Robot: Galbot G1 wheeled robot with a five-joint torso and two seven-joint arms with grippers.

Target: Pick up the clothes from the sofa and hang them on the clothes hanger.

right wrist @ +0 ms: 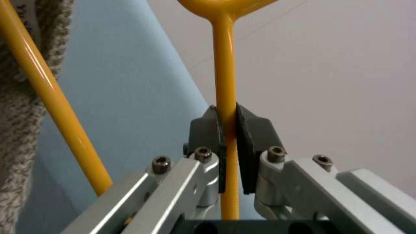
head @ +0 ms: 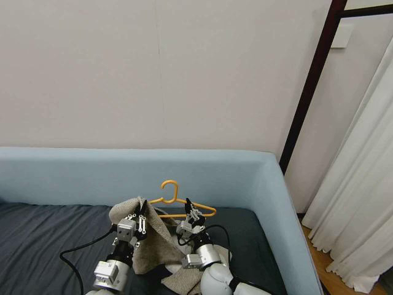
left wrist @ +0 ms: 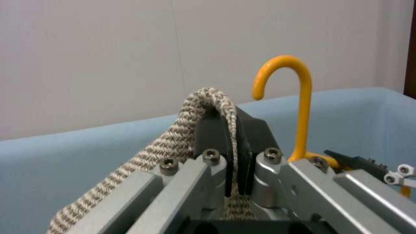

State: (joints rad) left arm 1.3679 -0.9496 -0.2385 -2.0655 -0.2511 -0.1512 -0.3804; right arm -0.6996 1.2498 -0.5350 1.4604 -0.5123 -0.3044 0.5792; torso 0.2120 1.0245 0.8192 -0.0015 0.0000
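Head view: sofa (head: pixel 73 175) with pale blue back and dark seat, set against a plain wall (head: pixel 184 74). Near the middle of the seat, both arms raised side by side.

- On the left, left gripper (head: pixel 140 212) pinching the top edge of a beige knit cloth (head: pixel 156 246). Rest of the cloth draped down between the two arms onto the seat.
- On the right, right gripper (head: pixel 191 207) closed on an orange hanger (head: pixel 169 182), hook upward, in front of the sofa back.
- Left end of the hanger meeting the raised cloth edge just beside the left gripper. Inside the cloth or merely against it: not determinable. Right end bare.
- Black cable (head: pixel 73 255) looping from the left arm across the seat.
- White curtain (head: pixel 362 203) and dark post (head: pixel 310 86) past the sofa's right end.

Left wrist view, grip detail not legible from the head:

- Fingers (left wrist: pixel 211 131) of the left gripper (left wrist: pixel 229 146) pressed together on a folded ridge of cloth (left wrist: pixel 162 146). Fabric arching over the fingertips and running down between them.
- Hanger (left wrist: pixel 302 92) hook upright just beside the grip.
- Tip of the right gripper (left wrist: pixel 354 161) farther off, at the hanger's base.

Right wrist view:

- Fingers (right wrist: pixel 250 129) of the right gripper (right wrist: pixel 226 129) clamped on a straight bar of the hanger (right wrist: pixel 224 68), with the bar passing between the pads.
- Second hanger bar slanting alongside, next to the cloth (right wrist: pixel 19 156).
- Sofa (right wrist: pixel 130 87) back behind.
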